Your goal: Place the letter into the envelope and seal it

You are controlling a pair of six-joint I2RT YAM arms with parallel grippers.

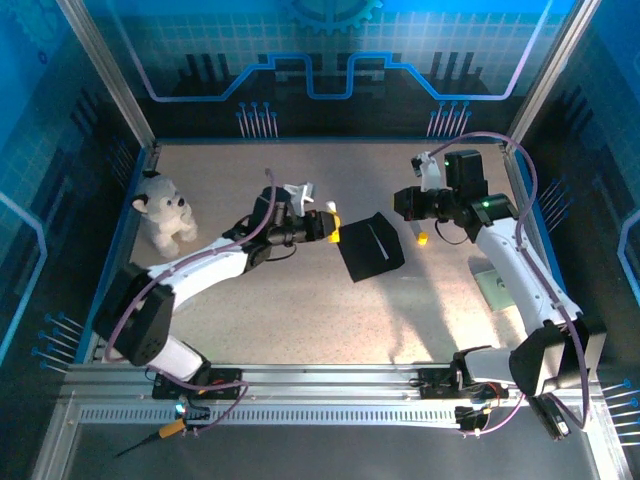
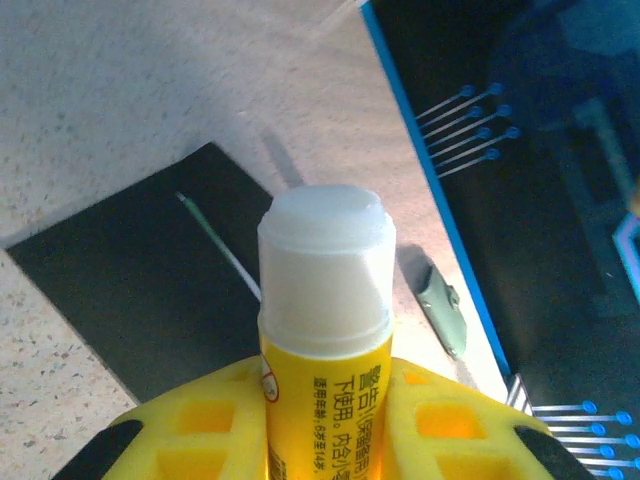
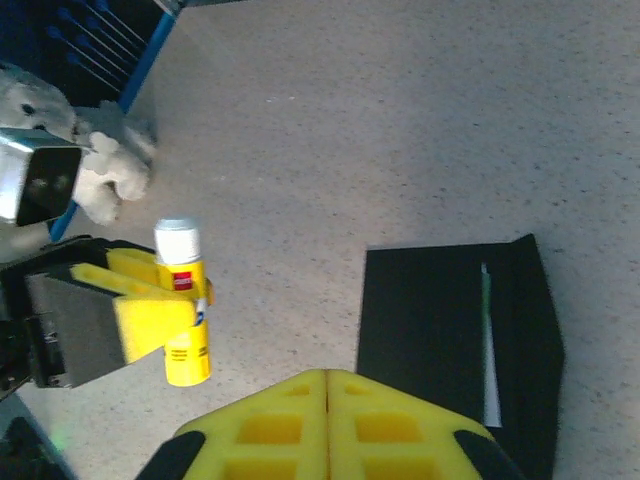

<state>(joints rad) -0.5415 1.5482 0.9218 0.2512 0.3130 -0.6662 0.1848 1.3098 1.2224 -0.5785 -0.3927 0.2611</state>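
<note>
— Where is the letter (image 3: pixel 488 340)?
— Inside the envelope (image 1: pixel 370 245), as far as I can see. Just a thin white-and-green edge shows along the opening. The envelope lies flat on the counter (image 1: pixel 300 320), between the two arms.
— And who's got what?
— The left tool (image 1: pixel 333 228) is pinching a glue stick (image 2: pixel 325 290), cap off, with the white tip pointing sideways across the fingers, toward the back. The right tool (image 3: pixel 325 385) has its pads pressed together on nothing.
— So which way does the glue have to go?
— The stick's tip hangs by the envelope's left edge, well above it, I think. The opening and the flap strip are on the other side, toward the right arm. That opening runs roughly near to far, roughly along the line the stick points.
— So it's the left arm's job?
— I'd say so: reach rightward over the black body, then drag along that strip. The right tool sits nearer the flap, handy for folding it down.
</note>
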